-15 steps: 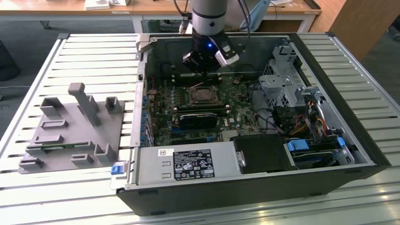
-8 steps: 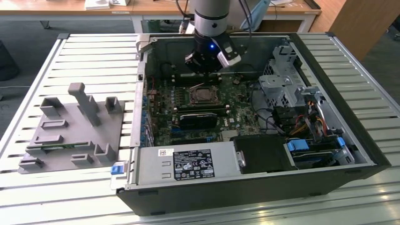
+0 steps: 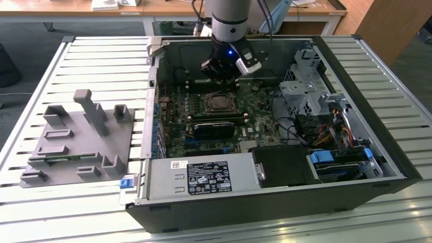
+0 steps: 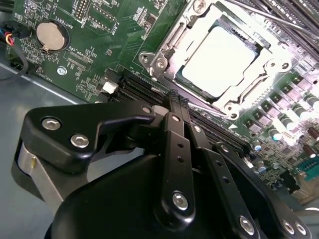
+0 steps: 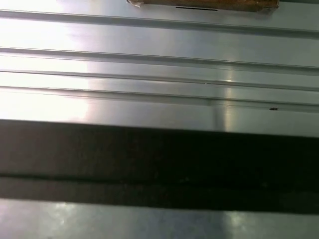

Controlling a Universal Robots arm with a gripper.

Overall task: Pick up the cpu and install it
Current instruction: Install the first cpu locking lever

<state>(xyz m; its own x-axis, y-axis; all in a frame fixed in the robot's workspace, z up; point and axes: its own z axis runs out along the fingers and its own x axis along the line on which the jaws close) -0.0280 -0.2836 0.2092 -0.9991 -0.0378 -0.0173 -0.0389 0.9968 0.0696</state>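
The cpu [image 4: 219, 59] lies flat inside the metal-framed socket [image 4: 164, 59] on the green motherboard, its silvery top bright under the light. In the exterior view the socket [image 3: 217, 103] sits mid-board inside the open computer case. My gripper [image 3: 221, 80] hangs from the arm just behind that socket, above the board's rear part. In the second wrist view its black fingers [image 4: 175, 129] stand pressed together, shut, with nothing between them. The gripper [image 4: 177, 97] points toward the socket's near edge and stays apart from the cpu.
A grey plastic tray [image 3: 74, 147] with upright posts rests on the slatted table at the exterior view's left. Inside the case are a power supply [image 3: 202, 177], a drive cage [image 3: 304, 91] and cables [image 3: 317, 134]. Memory slots [image 4: 144, 89] run beside the socket.
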